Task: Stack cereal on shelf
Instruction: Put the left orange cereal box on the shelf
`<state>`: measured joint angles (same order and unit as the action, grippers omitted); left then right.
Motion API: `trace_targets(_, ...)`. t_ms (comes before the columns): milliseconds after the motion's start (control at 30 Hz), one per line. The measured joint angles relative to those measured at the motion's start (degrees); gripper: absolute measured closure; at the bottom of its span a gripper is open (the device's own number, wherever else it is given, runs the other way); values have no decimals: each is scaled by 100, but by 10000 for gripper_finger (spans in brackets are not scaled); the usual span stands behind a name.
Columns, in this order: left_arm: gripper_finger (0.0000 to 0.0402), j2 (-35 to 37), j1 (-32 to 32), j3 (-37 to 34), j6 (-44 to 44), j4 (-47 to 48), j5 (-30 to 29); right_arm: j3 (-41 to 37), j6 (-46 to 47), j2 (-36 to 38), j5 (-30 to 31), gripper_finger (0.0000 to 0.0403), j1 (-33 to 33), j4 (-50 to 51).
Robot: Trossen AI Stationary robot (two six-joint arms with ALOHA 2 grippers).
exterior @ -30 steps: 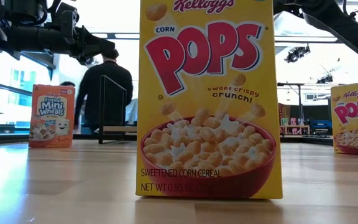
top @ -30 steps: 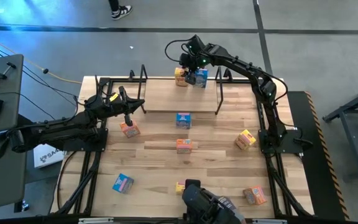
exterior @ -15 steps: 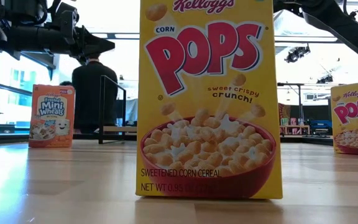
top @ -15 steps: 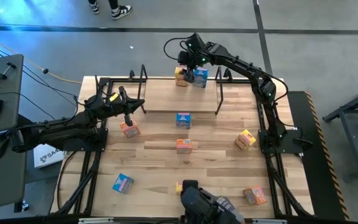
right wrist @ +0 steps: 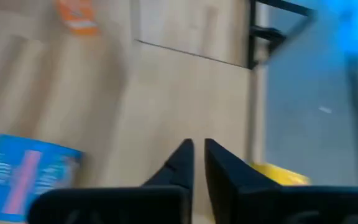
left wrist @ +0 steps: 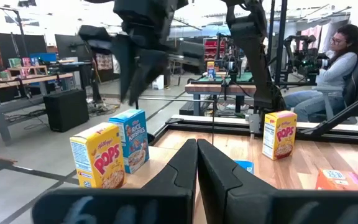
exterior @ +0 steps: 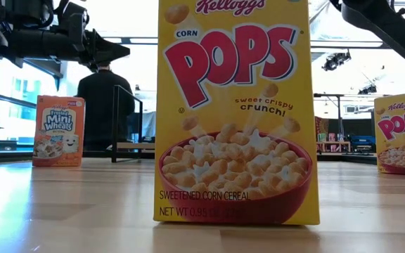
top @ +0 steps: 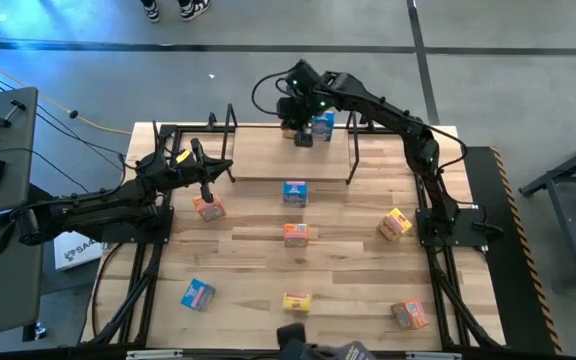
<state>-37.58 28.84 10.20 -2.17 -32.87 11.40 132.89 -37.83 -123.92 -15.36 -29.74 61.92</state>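
Note:
The shelf (top: 268,155) stands at the table's far side. A yellow cereal box (top: 289,126) and a blue one (top: 324,124) stand side by side on its far edge; both show in the left wrist view (left wrist: 97,163) (left wrist: 131,139). My right gripper (top: 301,130) hovers above these two boxes, fingers pointing down, open by a narrow gap (right wrist: 196,152) and empty. My left gripper (top: 208,178) is shut and empty (left wrist: 197,149) above the table's left, over an orange box (top: 208,208).
Loose boxes stand on the table: blue (top: 294,192), orange (top: 296,234), yellow (top: 395,224), blue (top: 197,294), yellow (top: 296,301), orange (top: 409,314). Black wire uprights (top: 353,150) stand at the shelf's ends. The yellow box fills the low view (exterior: 234,112). A person (left wrist: 337,62) sits beyond the table.
My right gripper has risen and moved a little toward the table's near side, above the yellow box. Both boxes on the shelf have stayed in place. A dark thing at the table's near edge has drawn partly out of the high view.

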Motion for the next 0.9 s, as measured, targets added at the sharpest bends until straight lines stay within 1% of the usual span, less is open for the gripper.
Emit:
trace_targets(67,396,0,-2,0,-1,1,0,-73,150,-7,-368,389,27,-7)
trace_targets(100,396,0,0,2,-1,3,2,-103,181,-9,-419,389,60,-57)
trace_targets(200,396,-2,0,37,-1,37,112,-181,182,-6,-416,400,223,-368)
trace_targets(400,397,-2,-4,156,-2,270,229,-197,302,46,-466,402,483,-867)
trace_targets(467,397,-2,-2,168,-2,296,229,-440,424,60,-462,403,544,-1368)
trace_targets(567,397,-2,0,169,-2,298,230,-1087,721,161,-257,403,613,-2221)
trace_targets(667,397,-2,0,170,-1,303,231,-1954,1011,434,215,403,701,-3399)
trace_targets(833,397,-7,0,170,75,311,202,-3661,1518,1328,1038,403,846,-5225)
trace_targets(900,397,-7,0,170,175,317,16,-4476,1738,1846,1217,403,876,-5839)
